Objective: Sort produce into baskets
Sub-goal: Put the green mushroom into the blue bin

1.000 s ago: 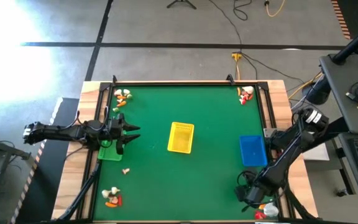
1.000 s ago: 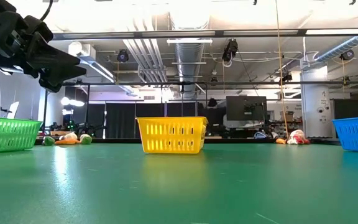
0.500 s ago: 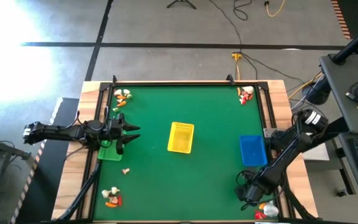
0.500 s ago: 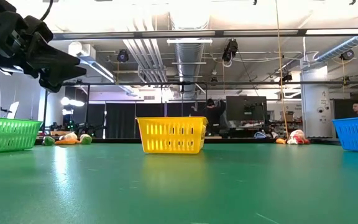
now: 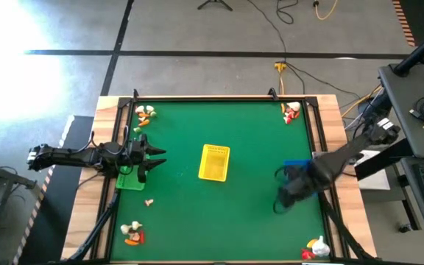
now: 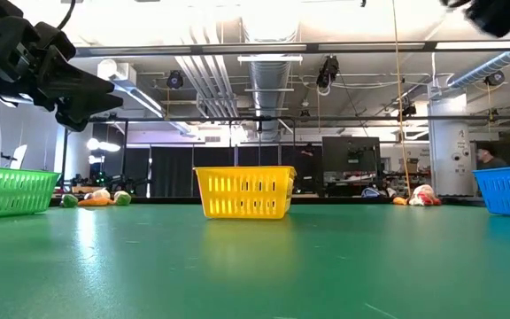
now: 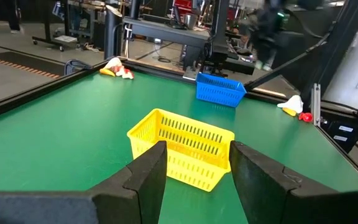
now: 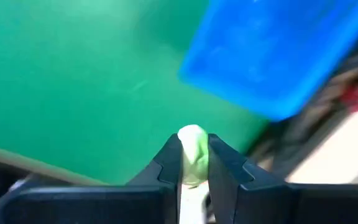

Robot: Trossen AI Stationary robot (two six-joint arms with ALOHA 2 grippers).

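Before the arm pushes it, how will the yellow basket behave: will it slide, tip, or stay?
The yellow basket is probably light: thin plastic with slotted walls, and it looks empty. It sits flat and is wider than tall, so it should slide on the green table rather than tip. A push high on the rim might tilt it.

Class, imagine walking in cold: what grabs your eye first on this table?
The right gripper, above the table beside the blue basket, pinches a pale green piece. The yellow basket sits mid-table. The left gripper hovers open over the green basket at the left edge.
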